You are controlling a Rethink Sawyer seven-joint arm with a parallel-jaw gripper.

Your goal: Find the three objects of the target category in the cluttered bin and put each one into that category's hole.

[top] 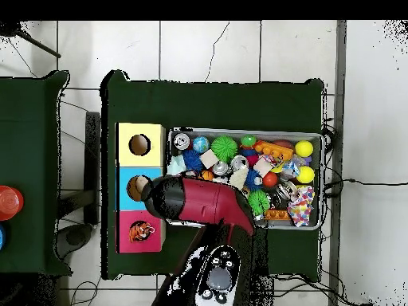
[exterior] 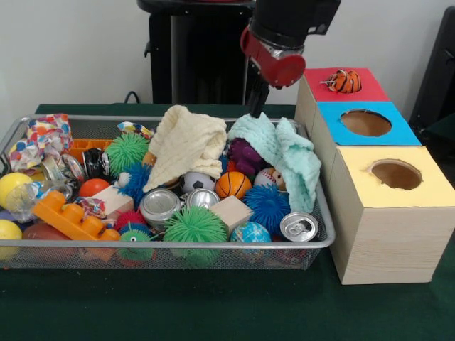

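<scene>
The silver wire-mesh bin point(exterior: 213, 245) is full of toys; in the overhead view point(top: 320, 183) my arm covers its left part. The orange tiger plush point(exterior: 345, 81) sits in the round hole of the red surround point(exterior: 373, 91) on the wooden box, also seen from overhead point(top: 141, 232). My gripper point(exterior: 256, 106) hangs at the bin's far right edge, just above a mint cloth point(exterior: 284, 153), level with the red-surround box. A purple soft thing point(exterior: 245, 155) shows under that cloth. A tan-brown bear-like plush shows.
The blue-surround hole point(exterior: 365, 122) and the yellow-surround hole point(exterior: 396, 174) are open. A cream cloth point(exterior: 186, 145) lies over the bin's middle. Spiky balls point(exterior: 195, 226), cans point(exterior: 159, 206), a small basketball point(exterior: 233, 185) and an orange brick point(exterior: 71, 217) fill the bin.
</scene>
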